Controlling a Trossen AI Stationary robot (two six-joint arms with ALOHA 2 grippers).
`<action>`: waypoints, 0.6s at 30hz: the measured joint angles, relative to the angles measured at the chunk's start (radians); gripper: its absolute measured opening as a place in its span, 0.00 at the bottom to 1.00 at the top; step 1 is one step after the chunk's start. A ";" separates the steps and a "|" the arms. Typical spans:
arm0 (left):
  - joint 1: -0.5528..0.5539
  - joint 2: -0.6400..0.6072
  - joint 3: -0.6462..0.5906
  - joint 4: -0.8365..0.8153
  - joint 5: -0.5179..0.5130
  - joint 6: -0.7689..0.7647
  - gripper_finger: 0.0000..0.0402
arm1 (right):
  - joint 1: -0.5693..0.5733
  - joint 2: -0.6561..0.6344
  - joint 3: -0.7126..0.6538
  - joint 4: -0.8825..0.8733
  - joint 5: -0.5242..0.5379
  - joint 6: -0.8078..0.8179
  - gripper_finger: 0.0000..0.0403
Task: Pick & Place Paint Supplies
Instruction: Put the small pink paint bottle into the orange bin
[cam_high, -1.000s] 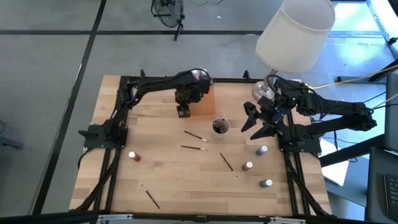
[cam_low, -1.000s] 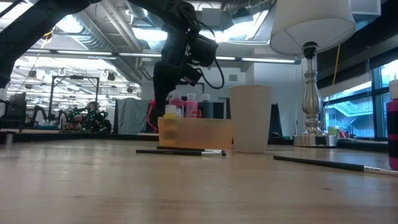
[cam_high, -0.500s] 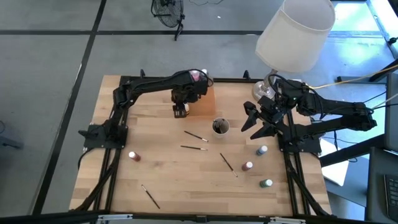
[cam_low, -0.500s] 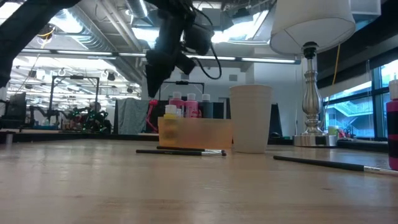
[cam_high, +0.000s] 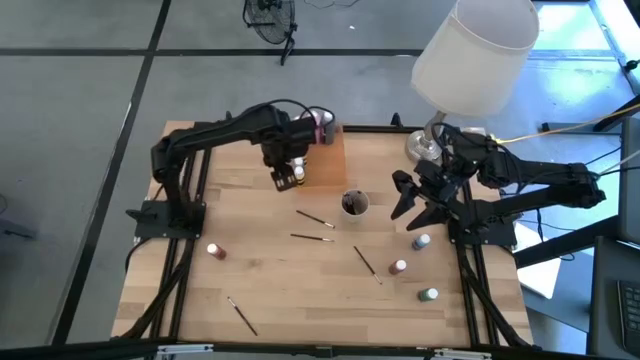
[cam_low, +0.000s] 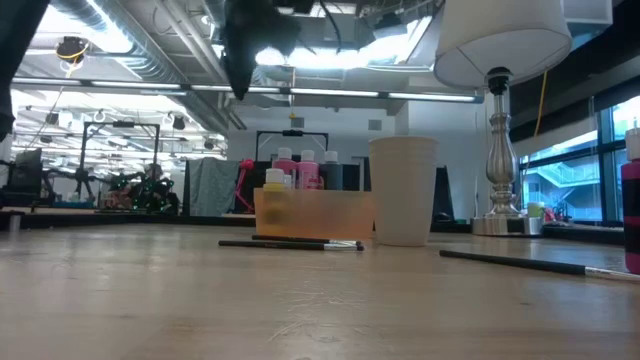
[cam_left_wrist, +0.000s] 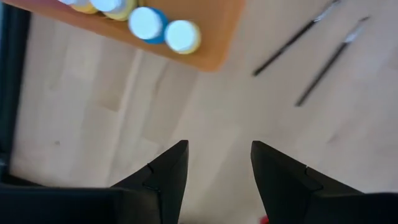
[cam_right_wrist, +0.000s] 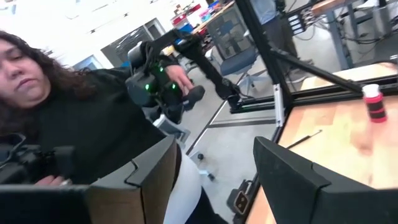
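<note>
The orange tray (cam_high: 328, 160) holds several paint bottles (cam_left_wrist: 165, 32) in pink, yellow and blue. My left gripper (cam_high: 285, 180) hovers open above bare table (cam_left_wrist: 217, 158), just left of the tray's near corner. Two brushes (cam_high: 315, 219) (cam_high: 312, 237) lie flat near the grey cup (cam_high: 353, 203); a third (cam_high: 365, 262) and a fourth (cam_high: 240, 315) lie nearer the near edge. A red bottle (cam_high: 215, 250) stands upright at the left. Grey (cam_high: 421, 242), pink (cam_high: 398, 268) and green (cam_high: 428, 295) bottles stand at the right. My right gripper (cam_high: 408, 205) waits open, right of the cup.
A lamp with a white shade (cam_high: 475, 50) stands at the table's far right corner, above my right arm. The cup (cam_low: 403, 190) stands just right of the tray (cam_low: 313, 213) in the low view. A person (cam_right_wrist: 74, 124) sits beyond the table's near edge.
My left gripper has risen well above the tray and drawn a little toward the table's left edge; in the low view it has climbed to the picture's top. Nothing on the table has moved.
</note>
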 joint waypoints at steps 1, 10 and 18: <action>-0.012 -0.011 0.000 0.001 0.008 -0.021 0.43 | 0.010 0.000 0.000 0.000 0.001 0.002 0.55; -0.151 -0.043 0.000 0.143 0.018 -0.039 0.42 | 0.106 0.000 0.000 0.000 0.044 0.009 0.55; -0.267 -0.002 0.000 0.424 0.017 0.163 0.41 | 0.198 0.000 0.000 0.005 0.111 0.032 0.55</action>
